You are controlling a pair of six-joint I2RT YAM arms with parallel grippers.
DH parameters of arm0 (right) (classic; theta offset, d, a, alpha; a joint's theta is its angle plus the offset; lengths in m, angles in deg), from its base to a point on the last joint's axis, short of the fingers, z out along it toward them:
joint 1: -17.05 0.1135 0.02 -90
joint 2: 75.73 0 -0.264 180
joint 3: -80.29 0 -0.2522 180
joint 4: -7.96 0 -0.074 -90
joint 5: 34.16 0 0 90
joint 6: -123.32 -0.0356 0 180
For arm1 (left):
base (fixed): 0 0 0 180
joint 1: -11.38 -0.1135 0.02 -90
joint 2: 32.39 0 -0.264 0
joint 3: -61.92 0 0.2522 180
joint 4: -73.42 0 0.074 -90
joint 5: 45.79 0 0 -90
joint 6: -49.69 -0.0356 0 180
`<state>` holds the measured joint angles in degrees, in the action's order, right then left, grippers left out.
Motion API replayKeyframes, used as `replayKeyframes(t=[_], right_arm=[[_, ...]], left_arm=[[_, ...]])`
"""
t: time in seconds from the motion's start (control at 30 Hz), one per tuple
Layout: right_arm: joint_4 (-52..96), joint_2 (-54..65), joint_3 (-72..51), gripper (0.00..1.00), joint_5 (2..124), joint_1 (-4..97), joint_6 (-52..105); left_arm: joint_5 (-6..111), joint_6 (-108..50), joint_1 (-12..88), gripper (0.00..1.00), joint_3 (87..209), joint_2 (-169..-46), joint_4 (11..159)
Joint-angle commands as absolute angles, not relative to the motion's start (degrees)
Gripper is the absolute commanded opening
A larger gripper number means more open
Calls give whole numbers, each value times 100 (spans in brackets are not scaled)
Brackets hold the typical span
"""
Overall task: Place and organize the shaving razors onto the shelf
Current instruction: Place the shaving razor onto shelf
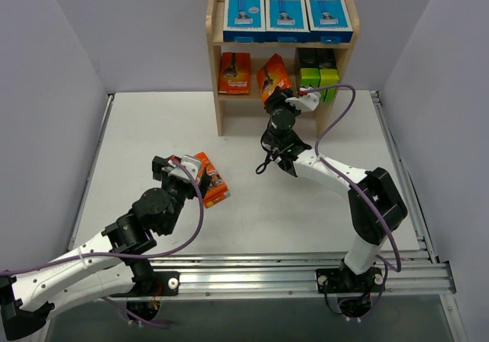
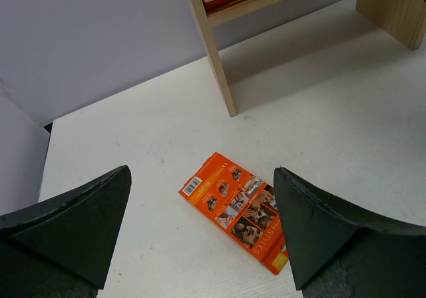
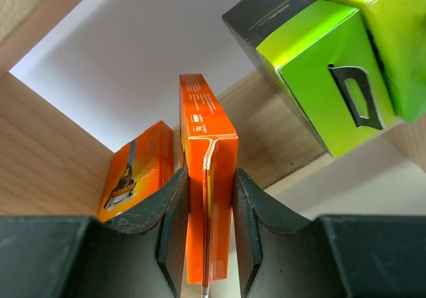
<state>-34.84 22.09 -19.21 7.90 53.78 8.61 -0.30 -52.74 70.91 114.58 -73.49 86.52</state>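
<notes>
We squeeze orange pack (image 3: 200, 132) in right pincer (image 3: 209, 178), green boxes (image 3: 313, 65) near; left pincer (image 2: 201, 178) wide open above second pack (image 2: 236, 208), white table (image 2: 346, 112).

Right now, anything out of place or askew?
One flat orange razor pack lies on the white table, off the wooden shelf. A second orange pack, pinched by the right gripper, leans tilted at the middle tier.

The shelf (image 1: 216, 75) is set at the far edge of the surface (image 1: 306, 212). Three boxes (image 1: 286, 14) are lined up on its top tier. On the middle tier a standing pack (image 1: 234, 72) is placed left, two boxes (image 1: 318, 75) right, and a tilted pack (image 1: 273, 77) between them, gripped by the right tool (image 1: 281, 101). A flat pack (image 1: 212, 180) is laid near-left on the surface.
</notes>
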Motion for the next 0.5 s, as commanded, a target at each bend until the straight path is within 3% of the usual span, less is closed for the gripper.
replayKeyframes(t=[0.0,0.47], right_arm=[[-3814,2297,-1512,0,715,5335,784],[-3498,2824,-1133,1,882,5203,266]], left_arm=[[26,-5297,7115,97,11445,-7343,8305],[44,-5341,7106,97,11436,-7413,8297]])
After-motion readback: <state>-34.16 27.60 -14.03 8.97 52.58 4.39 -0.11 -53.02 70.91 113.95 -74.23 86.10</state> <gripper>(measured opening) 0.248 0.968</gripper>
